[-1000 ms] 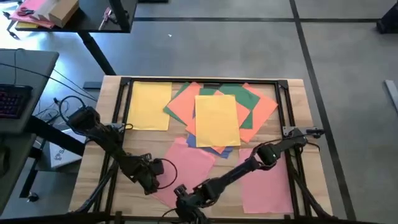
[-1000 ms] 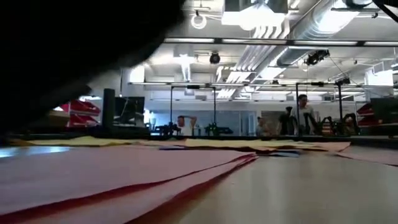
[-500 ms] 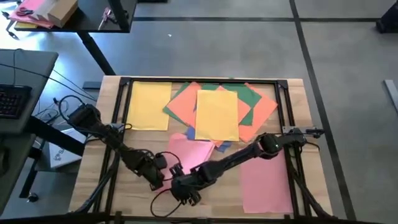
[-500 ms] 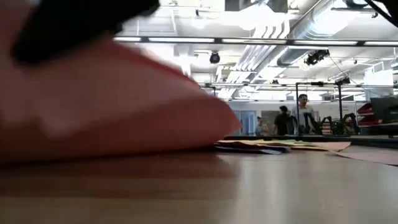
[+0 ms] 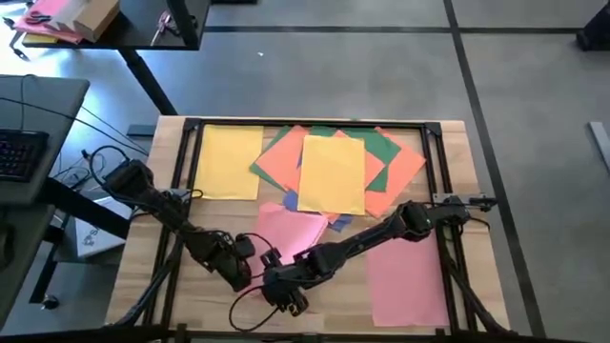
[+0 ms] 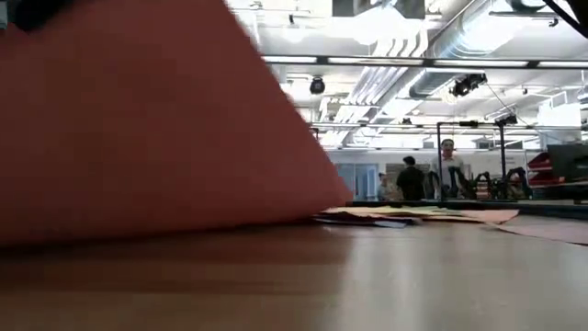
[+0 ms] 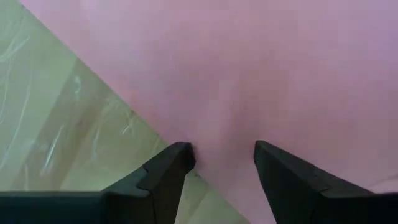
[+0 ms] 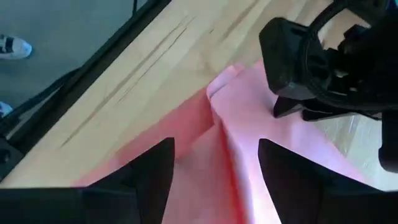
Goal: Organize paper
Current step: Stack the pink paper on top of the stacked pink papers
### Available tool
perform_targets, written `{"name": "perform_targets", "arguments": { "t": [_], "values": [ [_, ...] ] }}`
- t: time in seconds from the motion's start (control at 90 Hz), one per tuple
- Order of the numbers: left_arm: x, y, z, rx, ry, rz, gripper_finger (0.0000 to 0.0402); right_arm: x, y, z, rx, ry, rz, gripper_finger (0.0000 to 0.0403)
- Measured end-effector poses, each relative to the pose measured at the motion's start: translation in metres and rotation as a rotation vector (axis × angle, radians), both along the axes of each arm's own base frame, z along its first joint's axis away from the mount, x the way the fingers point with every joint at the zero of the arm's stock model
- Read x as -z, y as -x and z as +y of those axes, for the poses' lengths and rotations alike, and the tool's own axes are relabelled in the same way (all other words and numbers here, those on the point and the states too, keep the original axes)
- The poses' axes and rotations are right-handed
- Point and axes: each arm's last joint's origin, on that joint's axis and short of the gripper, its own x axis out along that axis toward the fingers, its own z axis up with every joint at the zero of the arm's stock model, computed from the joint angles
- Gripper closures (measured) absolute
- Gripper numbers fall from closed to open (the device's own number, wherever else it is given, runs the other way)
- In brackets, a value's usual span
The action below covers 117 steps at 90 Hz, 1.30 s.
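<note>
A pink sheet (image 5: 297,232) lies near the table's middle, its near end buckled up (image 6: 138,119). My left gripper (image 5: 250,267) is open at the sheet's near left edge (image 7: 221,158). My right gripper (image 5: 276,284) is open at its near end (image 8: 214,162). A pile of yellow, orange, green and blue sheets (image 5: 332,173) lies flat at the far middle. A single yellow sheet (image 5: 229,162) lies at the far left, and a second pink sheet (image 5: 405,276) at the near right. My left gripper has one fingertip (image 7: 177,163) at the pink sheet's edge and the other over the sheet; I cannot tell whether they touch it. My right gripper's open fingers (image 8: 152,165) stand on either side of a raised ridge (image 8: 219,127) at the sheet's near end, coming slanting from the far right. The sheet bulges up between them.
A black frame (image 5: 315,124) runs around the work area on the wooden table (image 5: 457,143). Bare wood shows along the near edge (image 6: 386,276). People stand in the room beyond the table (image 6: 447,165).
My right gripper has gone from the near edge toward the far side and a little left. The pink sheet's near end has slid toward the pile with it and risen into a steep buckle. My left gripper has shifted slightly toward the right.
</note>
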Motion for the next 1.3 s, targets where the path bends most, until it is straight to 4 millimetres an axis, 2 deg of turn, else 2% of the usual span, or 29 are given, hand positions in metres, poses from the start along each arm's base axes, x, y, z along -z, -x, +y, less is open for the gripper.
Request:
{"name": "perform_targets", "arguments": {
  "t": [0.178,0.344,0.4,0.656,0.844,1.0,1.067,1.3],
  "values": [
    [0.0,0.0,0.0,-0.013,-0.011,-0.011,0.0222,0.005,0.001,-0.006,0.007,0.013,0.048,0.0188],
    [0.0,0.0,0.0,-0.021,-0.008,-0.016,0.0222,0.044,-0.003,-0.012,0.008,0.04,0.18,0.0188],
    [0.0,0.0,-0.001,-0.029,-0.009,-0.02,0.0222,0.05,-0.002,-0.012,0.008,0.05,0.206,0.0188],
    [0.0,0.004,-0.005,-0.053,-0.034,-0.053,0.0222,0.043,0.011,-0.001,-0.015,0.063,0.254,0.0188],
    [0.0,0.005,-0.007,-0.044,-0.041,-0.058,0.0222,0.043,0.018,0.014,-0.002,-0.085,0.33,0.0188],
    [0.0,0.006,-0.008,-0.045,-0.047,-0.066,0.0222,0.054,0.024,0.028,0.056,-0.008,0.311,0.0188],
    [0.0,0.006,-0.008,-0.046,-0.048,-0.066,0.0222,0.061,0.027,0.031,0.08,0.011,0.327,0.0195],
    [0.0,0.006,-0.008,-0.039,-0.057,-0.072,0.0223,0.063,0.028,0.038,0.097,0.011,0.31,0.0232]
  ]
}}
